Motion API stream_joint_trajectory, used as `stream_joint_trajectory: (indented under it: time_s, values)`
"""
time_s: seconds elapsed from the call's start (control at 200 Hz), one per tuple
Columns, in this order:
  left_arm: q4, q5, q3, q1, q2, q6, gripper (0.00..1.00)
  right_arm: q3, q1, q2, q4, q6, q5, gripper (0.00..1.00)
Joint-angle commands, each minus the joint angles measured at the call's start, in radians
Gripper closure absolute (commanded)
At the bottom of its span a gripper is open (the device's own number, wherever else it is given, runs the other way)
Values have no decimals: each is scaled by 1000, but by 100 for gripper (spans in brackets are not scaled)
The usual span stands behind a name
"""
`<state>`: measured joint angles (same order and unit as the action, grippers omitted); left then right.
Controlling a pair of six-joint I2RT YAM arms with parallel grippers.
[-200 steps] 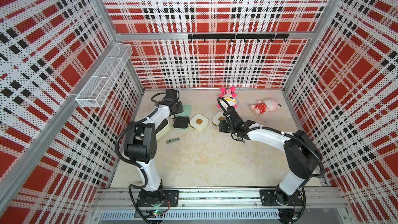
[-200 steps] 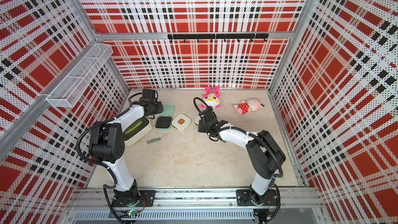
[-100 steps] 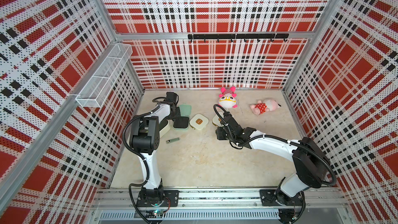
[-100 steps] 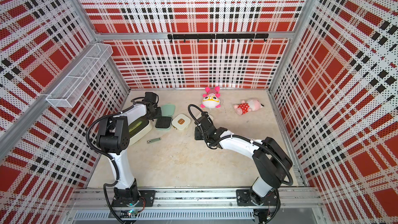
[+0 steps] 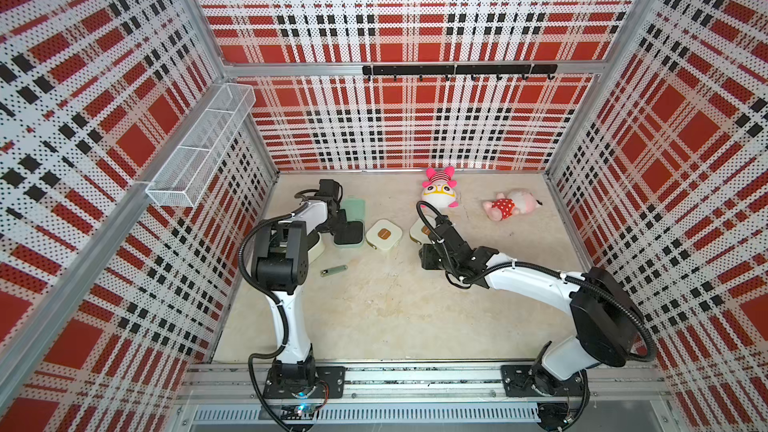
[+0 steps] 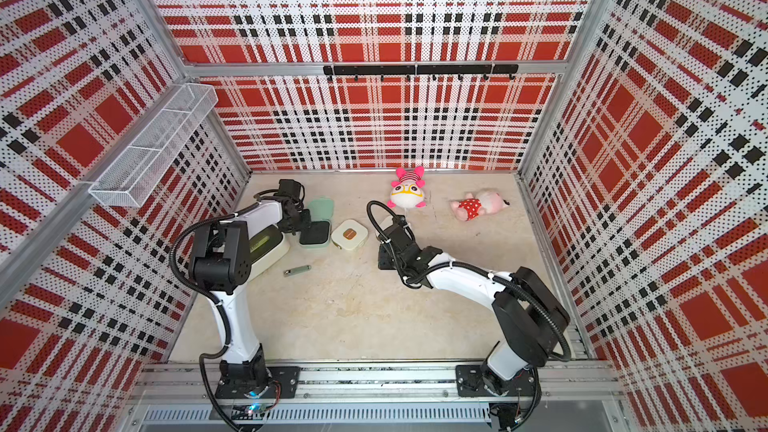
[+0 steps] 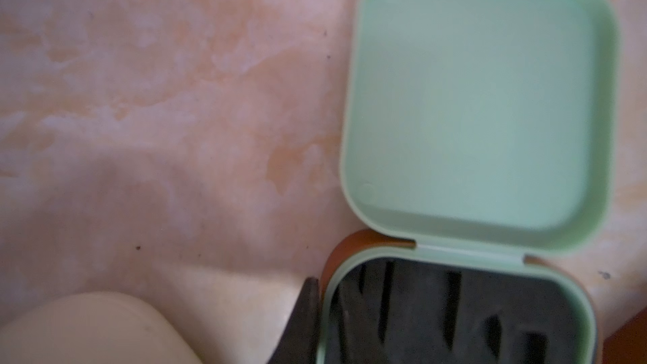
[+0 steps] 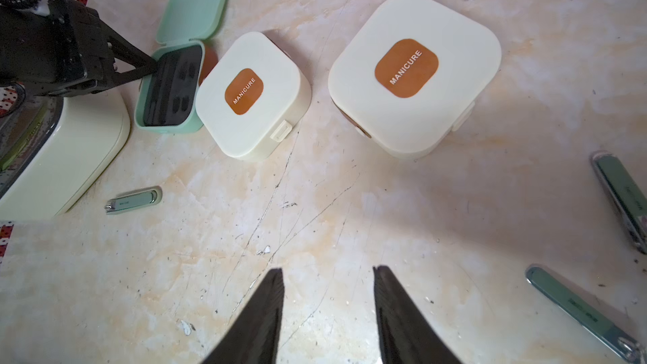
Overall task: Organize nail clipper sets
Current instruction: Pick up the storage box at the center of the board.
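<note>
In both top views you can start at the left wall, where a white wire basket (image 5: 199,151) hangs. Below it, on the beige tabletop (image 5: 395,317), the cream bin (image 6: 275,254) with dark green inside lies mostly under the left arm.

Just beside the bin is the mint green case (image 5: 351,232). It is open, with its lid laid flat toward the back wall and its black insert with cut-out slots facing up. The left gripper (image 8: 154,63) has its jaws together. The tips are at the rim of this case's base, on the bin side. Whether they pinch the rim you cannot tell, because the left wrist view is blurred there.

In front of the mint case, one loose nail clipper (image 8: 133,199) with a pale green handle lies flat. Next comes a closed cream case (image 8: 252,96), just beside the mint base. It has a brown patch that reads MANICURE and a small latch on one side. A second cream case (image 8: 413,75) of the same look is near it, also closed, and the right arm covers part of it from above.

The right gripper (image 8: 329,269) hangs over bare tabletop in front of these cases, with its jaws apart and nothing between them. The right wrist view shows two more clippers (image 8: 623,201) lying close to it. Further right, two pink plush toys (image 5: 439,195) lie near the back wall.
</note>
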<state>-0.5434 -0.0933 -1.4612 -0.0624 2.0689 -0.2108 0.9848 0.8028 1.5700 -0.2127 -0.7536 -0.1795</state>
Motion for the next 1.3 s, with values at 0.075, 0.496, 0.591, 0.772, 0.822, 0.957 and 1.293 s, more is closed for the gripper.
stream_joint_trajectory:
  time_s: [0.075, 0.496, 0.591, 0.772, 0.822, 0.957, 1.293]
  values:
    - [-33, 31, -21, 7, 28, 11, 94, -2, 5, -33, -7, -9, -20, 54]
    - [-132, 0, -110, -64, -144, 10, 100, -73, 1, -155, -86, -25, -185, 51]
    - [-158, -8, -101, -105, -209, 3, 100, -84, -6, -188, -123, -31, -236, 49]
    - [-201, -15, -27, -176, -369, -28, 100, -97, -29, -231, -180, -32, -292, 49]
    - [-201, -6, 15, -224, -432, -52, 99, -111, -33, -251, -184, -36, -305, 48]
    - [-188, 23, 177, -304, -584, -147, 98, -164, -65, -314, -176, -52, -300, 48]
    - [-36, -4, 605, -615, -808, -473, 98, -255, -119, -397, -142, -50, -243, 47]
